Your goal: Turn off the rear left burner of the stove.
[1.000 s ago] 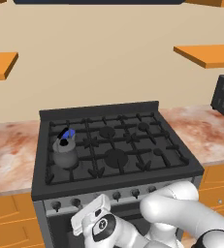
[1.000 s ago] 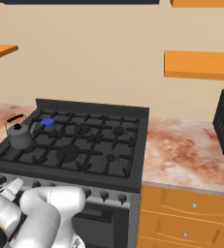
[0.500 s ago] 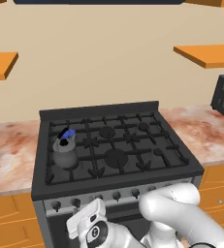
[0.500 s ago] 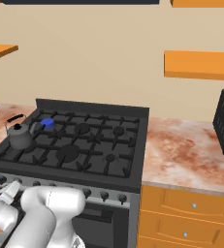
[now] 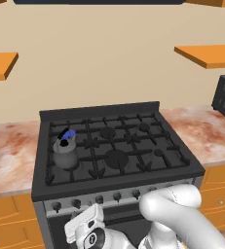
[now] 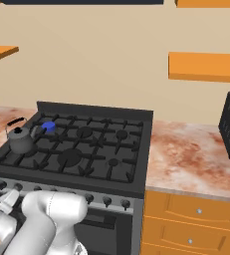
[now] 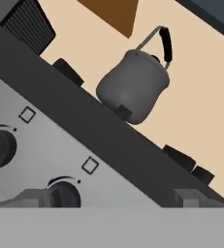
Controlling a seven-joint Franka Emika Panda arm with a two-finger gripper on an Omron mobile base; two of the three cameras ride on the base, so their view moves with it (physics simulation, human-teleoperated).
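— Since the look half a second back, what has changed?

— Little. The gripper point(image 5: 84, 227) has sunk a touch lower in front of the stove point(image 5: 116, 148), near the left end of its silver strip. Kettle, grates and counter lie as they did, and the camera has not shifted.

— Where is the rear left burner point(image 5: 68, 133) from the gripper?

— Up and back. From the left base view the gripper hangs below the knob row point(image 5: 99, 198), while the burner sits at the far left corner of the cooktop, well apart from it, with a small blue flame showing. The grey kettle point(image 5: 65, 153) stands just in front of that burner (on the front left grate, as far as I can tell). From the right base view the burner point(image 6: 48, 127) is beside and behind the kettle point(image 6: 19, 139).

— And close up?

— The hand view, rolled, shows two dark knobs on the silver panel; the nearer knob point(image 7: 62, 193) sits low in the picture, close ahead of the hand. The kettle point(image 7: 135, 87) rises beyond the black stove edge.

— Fingers wide or narrow?

— I cannot tell. What the kettle holds is hidden too.
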